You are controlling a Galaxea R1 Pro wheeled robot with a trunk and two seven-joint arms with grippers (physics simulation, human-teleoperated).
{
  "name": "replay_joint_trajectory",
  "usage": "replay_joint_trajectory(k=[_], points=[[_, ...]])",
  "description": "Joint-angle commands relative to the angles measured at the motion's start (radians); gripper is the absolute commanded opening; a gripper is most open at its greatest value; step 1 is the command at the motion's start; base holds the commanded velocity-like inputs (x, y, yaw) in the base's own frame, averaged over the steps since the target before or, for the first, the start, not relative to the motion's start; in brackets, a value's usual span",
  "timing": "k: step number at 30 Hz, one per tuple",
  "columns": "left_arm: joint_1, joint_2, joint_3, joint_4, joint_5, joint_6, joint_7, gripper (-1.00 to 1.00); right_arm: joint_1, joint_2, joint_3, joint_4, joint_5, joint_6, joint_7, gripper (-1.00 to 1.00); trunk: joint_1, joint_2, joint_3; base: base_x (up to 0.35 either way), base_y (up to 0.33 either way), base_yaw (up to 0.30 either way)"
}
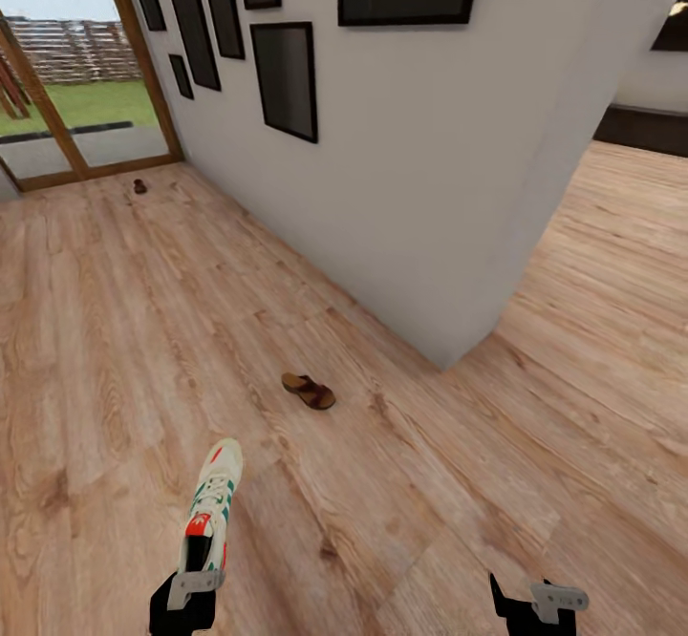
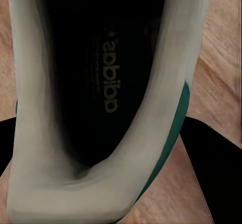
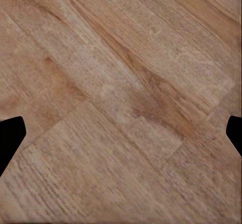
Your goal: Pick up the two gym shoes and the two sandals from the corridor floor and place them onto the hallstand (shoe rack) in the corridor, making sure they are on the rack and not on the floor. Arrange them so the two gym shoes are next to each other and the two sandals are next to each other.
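My left hand (image 1: pixel 195 586) is clamped on the heel of a gym shoe (image 1: pixel 212 502), which points away from me, toe forward, over the corridor floor (image 1: pixel 115 349). Through my left wrist camera I look straight down into the shoe's dark opening (image 2: pixel 101 82), the cream collar wrapping round it and a teal stripe along one side, my two dark fingers (image 2: pixel 214 168) pressing the heel from either flank. Whether the sole touches the planks I cannot tell.

My right hand (image 1: pixel 535 607) hangs low over bare boards, its fingers (image 3: pixel 10 138) spread wide apart with nothing between them but wood grain.

Ahead of my left hand and a little to the right lies a brown sandal (image 1: pixel 308 391), flat on the floor, well apart from the shoe I hold. Far beyond it, near the glass door (image 1: pixel 76 73), a second small brown sandal (image 1: pixel 139 186) rests on the planks, too small to make out in detail.

A white wall (image 1: pixel 401 187) with dark picture frames (image 1: pixel 285 79) runs along the right of the corridor and ends in a sharp corner ahead of my right hand; past that corner the floor opens out to the right. To the left of my left hand the planks lie broad and open up to the door.
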State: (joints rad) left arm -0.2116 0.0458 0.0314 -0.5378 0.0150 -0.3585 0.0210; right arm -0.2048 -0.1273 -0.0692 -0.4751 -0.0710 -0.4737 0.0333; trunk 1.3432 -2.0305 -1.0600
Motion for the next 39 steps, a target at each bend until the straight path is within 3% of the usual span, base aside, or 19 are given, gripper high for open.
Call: replay_joint_trajectory(k=[1,14,39], points=[[0.0,0.0,-0.001,0.0,0.001,-0.003,0.002,-1.0,-0.001,0.0,0.0,0.001,-0.008,-0.003,0.003,1.0,0.004,-0.007,-0.004,0.0,0.0,-0.296],[0.0,0.0,-0.001,0.001,0.001,-0.003,0.002,-1.0,-0.001,0.0,0.0,0.001,-0.009,-0.003,0.003,1.0,0.054,-0.098,-0.045,0.0,0.0,-0.296],[0.0,-0.001,-0.001,0.005,0.0,-0.004,0.002,-1.0,-0.001,0.0,0.0,0.001,-0.009,-0.003,0.003,1.0,0.054,-0.098,-0.045,0.0,0.0,-0.298]])
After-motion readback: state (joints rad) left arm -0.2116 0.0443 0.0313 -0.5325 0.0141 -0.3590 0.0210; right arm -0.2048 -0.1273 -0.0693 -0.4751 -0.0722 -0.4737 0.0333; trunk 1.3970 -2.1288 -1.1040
